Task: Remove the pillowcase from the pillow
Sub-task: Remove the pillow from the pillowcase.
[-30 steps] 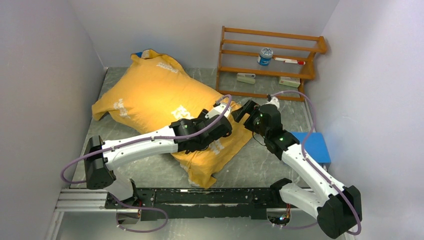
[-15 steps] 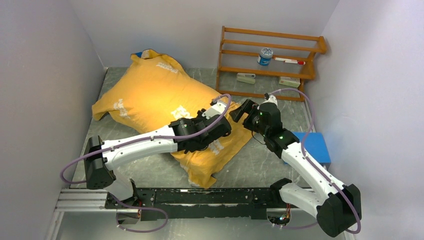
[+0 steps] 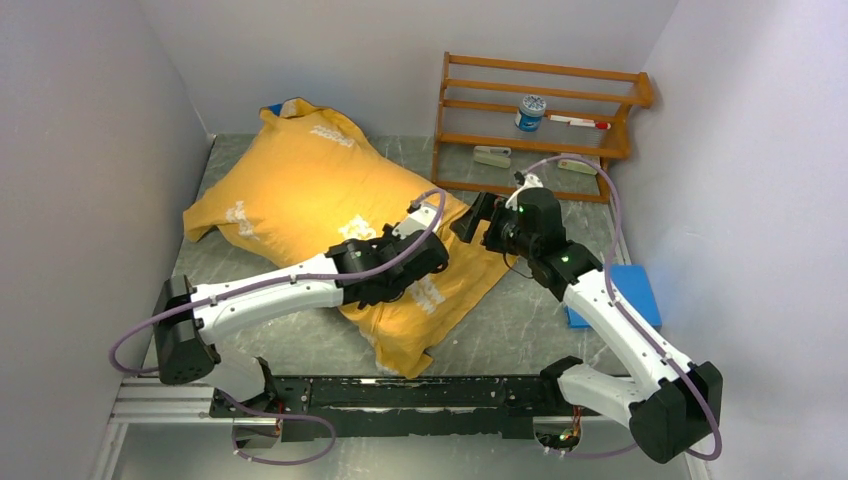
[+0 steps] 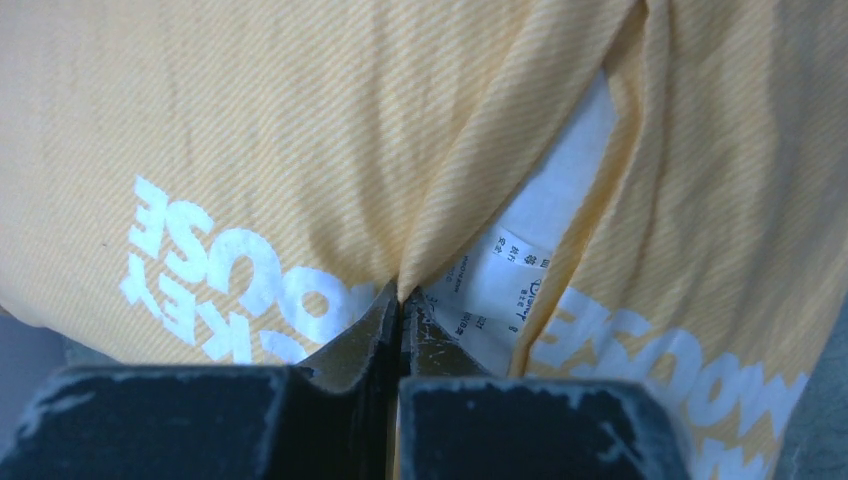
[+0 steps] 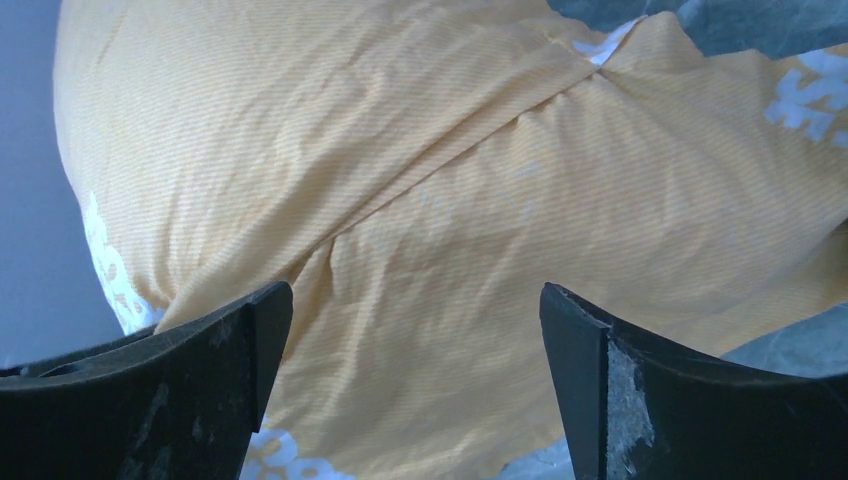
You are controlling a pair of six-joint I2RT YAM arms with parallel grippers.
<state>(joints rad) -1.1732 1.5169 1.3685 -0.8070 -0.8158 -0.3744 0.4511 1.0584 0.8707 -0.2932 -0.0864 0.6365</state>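
Observation:
The pillowcase (image 3: 300, 190) lies yellow-orange side up with white lettering, stretched diagonally over the table, a blue corner showing at its far end. My left gripper (image 4: 402, 296) is shut on a raised fold of the pillowcase (image 4: 300, 140) at its near right end. Beside the fold the fabric parts, and the white pillow (image 4: 575, 170) and a printed label (image 4: 500, 280) show in the gap. My right gripper (image 5: 415, 320) hovers open just over the pillowcase (image 5: 400, 180), nothing between its fingers. In the top view it (image 3: 472, 217) stands at the cover's right edge, close to the left wrist.
A wooden rack (image 3: 540, 70) stands at the back right with a small jar (image 3: 531, 112), a marker and small pads on it. A flat blue pad (image 3: 628, 292) lies right of the right arm. Grey walls close in on both sides.
The left gripper's jaws have closed onto the fabric fold. Both wrists have shifted a little to the left, and the right arm now uncovers more of the blue pad.

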